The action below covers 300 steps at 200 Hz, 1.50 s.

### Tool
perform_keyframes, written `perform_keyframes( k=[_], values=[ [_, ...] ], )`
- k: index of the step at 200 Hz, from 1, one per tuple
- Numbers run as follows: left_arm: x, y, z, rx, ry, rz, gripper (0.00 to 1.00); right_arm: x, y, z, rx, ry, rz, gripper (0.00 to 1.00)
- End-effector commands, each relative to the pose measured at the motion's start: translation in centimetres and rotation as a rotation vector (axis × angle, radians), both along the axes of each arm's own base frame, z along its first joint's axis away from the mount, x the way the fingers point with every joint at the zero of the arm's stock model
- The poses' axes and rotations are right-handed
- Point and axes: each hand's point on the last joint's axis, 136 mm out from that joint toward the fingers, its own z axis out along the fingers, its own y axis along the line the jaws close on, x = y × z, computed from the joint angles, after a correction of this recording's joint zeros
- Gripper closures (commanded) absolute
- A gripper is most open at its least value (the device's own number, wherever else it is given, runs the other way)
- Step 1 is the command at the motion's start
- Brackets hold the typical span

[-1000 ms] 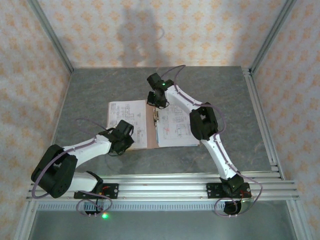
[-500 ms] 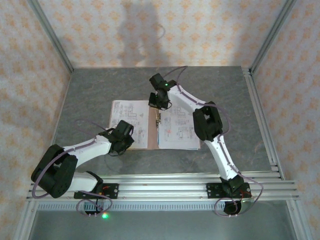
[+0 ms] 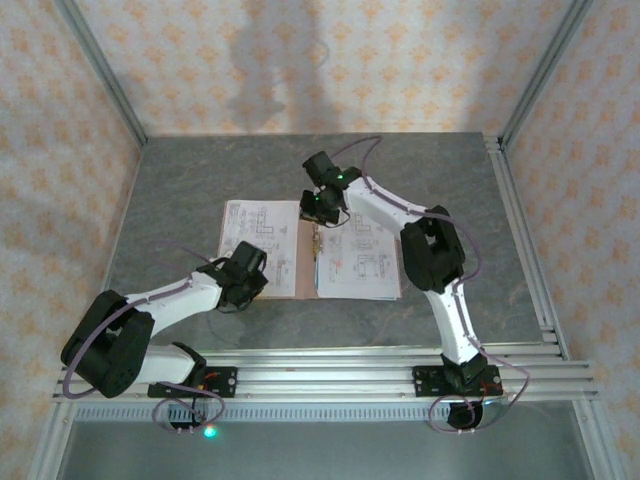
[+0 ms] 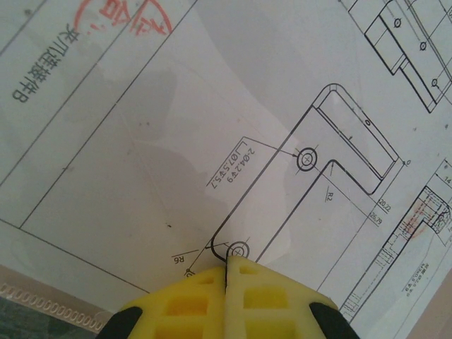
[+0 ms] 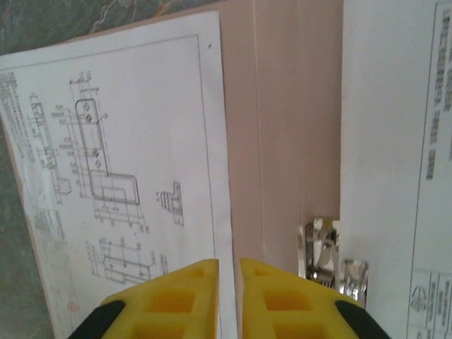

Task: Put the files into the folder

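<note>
The folder (image 3: 305, 272) lies open and flat in the middle of the grey surface (image 3: 180, 180). It is pinkish-brown card with a small metal fastener (image 5: 326, 260) at its spine. The files (image 3: 256, 232), white sheets printed with black line drawings and text, lie on both halves. The left end effector (image 4: 226, 279) is low over the left sheet, its yellow fingers pressed together. The right end effector (image 5: 227, 279) sits above the spine, its fingers a narrow gap apart and holding nothing.
</note>
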Motion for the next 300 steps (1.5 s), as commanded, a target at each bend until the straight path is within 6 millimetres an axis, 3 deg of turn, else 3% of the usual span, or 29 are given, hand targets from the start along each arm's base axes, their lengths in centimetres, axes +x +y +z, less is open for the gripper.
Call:
perform_keyframes(
  k=[1,45,101,159,199,238,300],
  values=[
    [-1.0,1.3,-1.0,0.048,0.031,0.033,1.00,-0.6,0.8,3.0,0.054,-0.056,0.002,0.82],
    [-1.1,1.2,-1.0,0.044,0.031,0.035,1.00,-2.7,0.5,1.5,0.064,-0.019,-0.014,0.80],
    [-1.3,0.6,-1.9,0.028,0.054,0.033,1.00,-3.7,-3.2,4.4,0.072,-0.103,-0.187,0.76],
    [-2.5,-5.6,-2.8,0.006,0.032,-0.019,1.00,-5.5,-9.0,3.2,0.177,-0.014,-0.478,0.64],
    [-2.8,-9.1,-3.1,-0.020,0.003,-0.015,1.00,-4.8,-11.6,2.7,0.319,0.011,-0.598,0.59],
    [-2.5,-10.9,-3.1,-0.026,-0.001,-0.034,1.00,-3.8,-10.8,1.9,0.403,0.054,-0.609,0.59],
    [-2.4,-11.1,-3.3,-0.031,-0.003,-0.032,1.00,-3.1,-9.9,1.3,0.448,0.076,-0.617,0.60]
  ],
)
